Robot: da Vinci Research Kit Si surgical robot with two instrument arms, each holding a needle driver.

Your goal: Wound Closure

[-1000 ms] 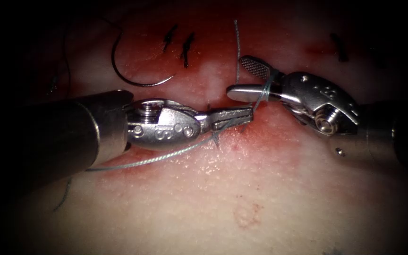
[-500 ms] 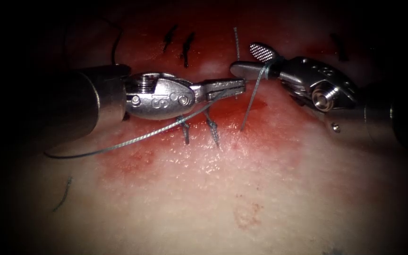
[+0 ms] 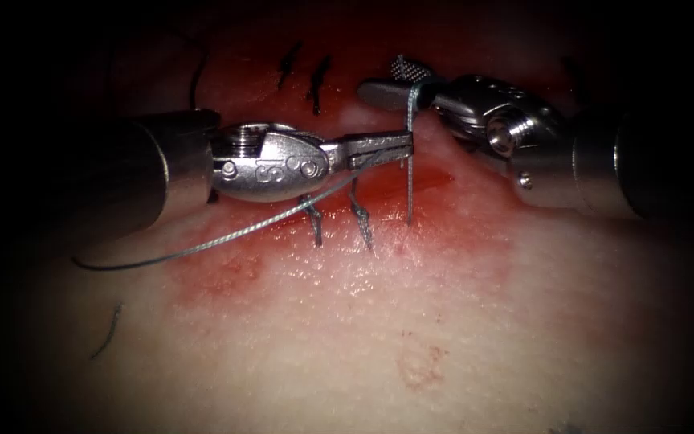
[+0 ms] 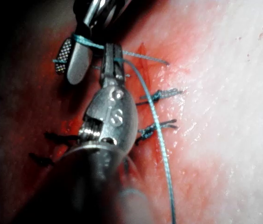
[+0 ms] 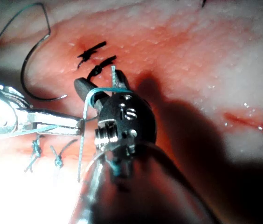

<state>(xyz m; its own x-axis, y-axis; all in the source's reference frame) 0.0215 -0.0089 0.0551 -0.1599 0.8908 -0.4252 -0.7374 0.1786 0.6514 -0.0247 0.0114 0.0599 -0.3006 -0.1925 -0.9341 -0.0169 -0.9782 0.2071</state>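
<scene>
My left tool point(image 3: 407, 145) has its jaws shut on the thread point(image 3: 242, 231), which trails off to the left over the tissue point(image 3: 379, 321). The right tool point(image 3: 381, 76) stands just above it with jaws open and holds nothing; a turn of thread is wound around them point(image 3: 412, 100). From that turn a taut strand drops straight into the tissue point(image 3: 408, 215). The left wrist view shows the left tool point(image 4: 112, 51) gripping thread beside the wrapped open jaws. The curved needle point(image 5: 29, 79) lies free on the tissue, out of it, left of the tools, near the left tool.
Two tied stitches point(image 3: 315, 227) point(image 3: 361, 222) sit just left of the taut strand. Dark older stitches point(image 3: 317, 76) lie farther back, one more at the right point(image 3: 576, 72). Red fluid stains the tissue around the cut point(image 3: 431, 178). A loose thread end point(image 3: 110, 325) lies at the lower left.
The left tool rose with its thread, then held still. The right tool moved up and left with the thread wound around its open jaws, drawing the strand upright.
</scene>
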